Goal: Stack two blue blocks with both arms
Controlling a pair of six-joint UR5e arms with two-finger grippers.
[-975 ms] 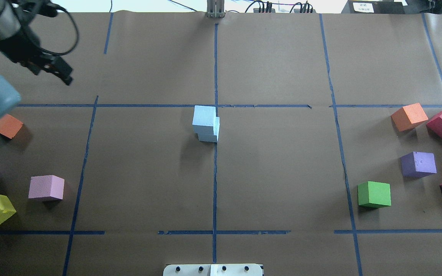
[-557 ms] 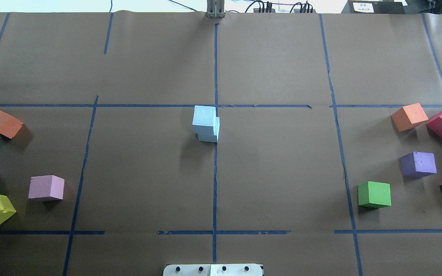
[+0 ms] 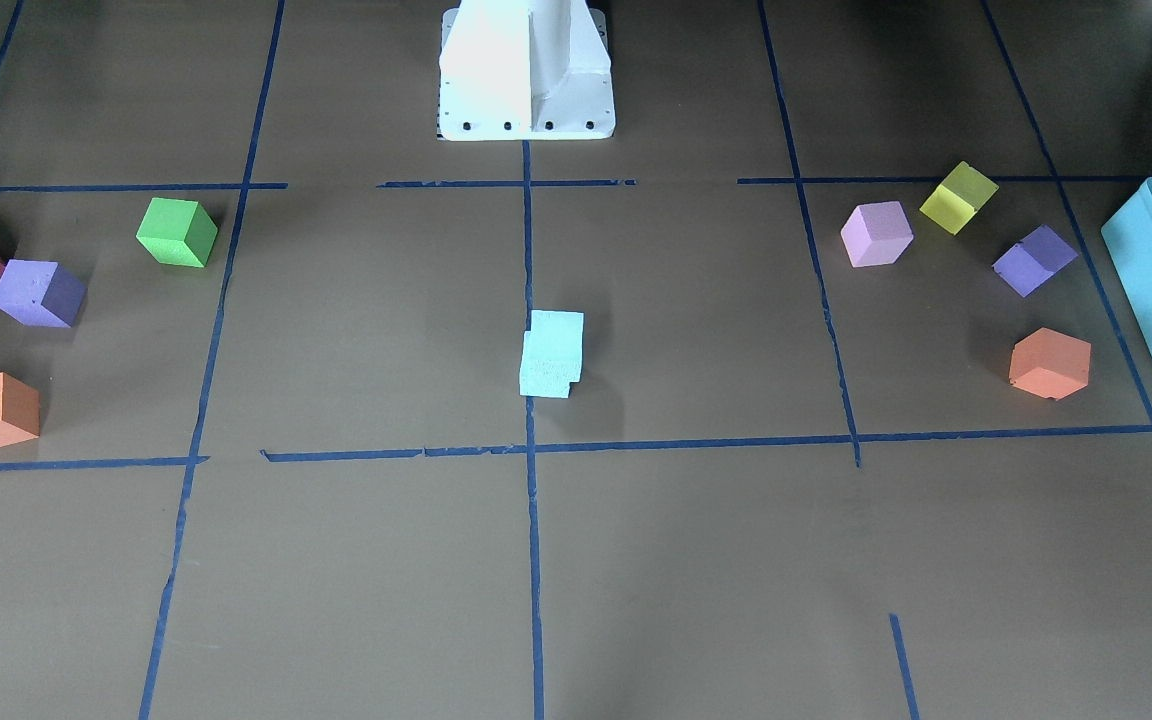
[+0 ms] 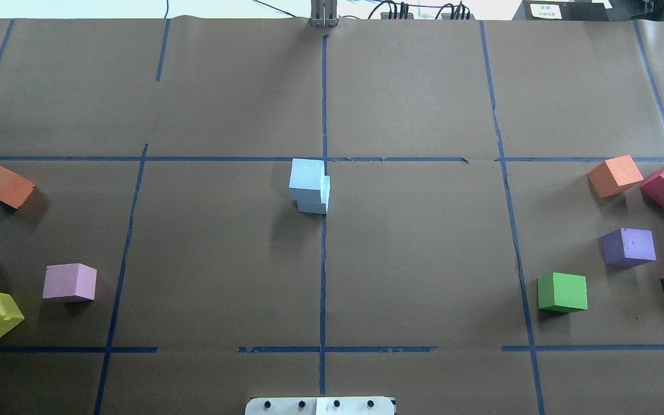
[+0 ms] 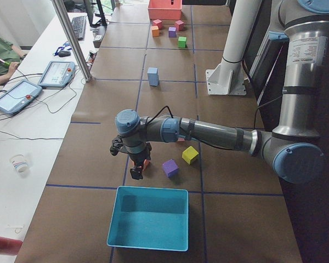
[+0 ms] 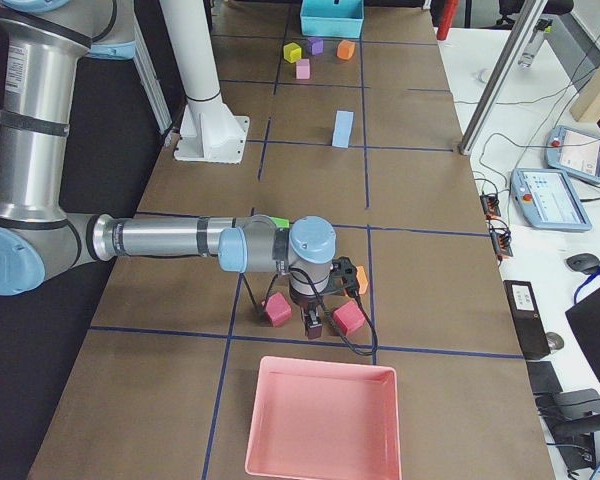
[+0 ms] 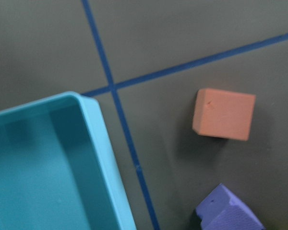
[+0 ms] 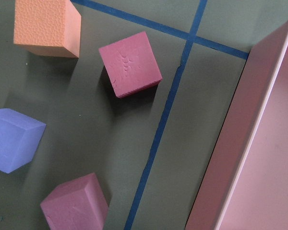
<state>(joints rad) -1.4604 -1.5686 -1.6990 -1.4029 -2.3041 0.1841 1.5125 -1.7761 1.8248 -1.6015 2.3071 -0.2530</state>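
Centrally, the two blue blocks [image 4: 309, 185] stand stacked, edges offset

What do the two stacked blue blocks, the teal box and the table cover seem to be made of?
Two blue blocks: probably foam, matte; their faces look finely grainy without shine.
Teal box: likely moulded plastic, smooth with a soft sheen and rounded rim.
Table cover: apparently brown paper, matte, with creases and a rippled far edge.
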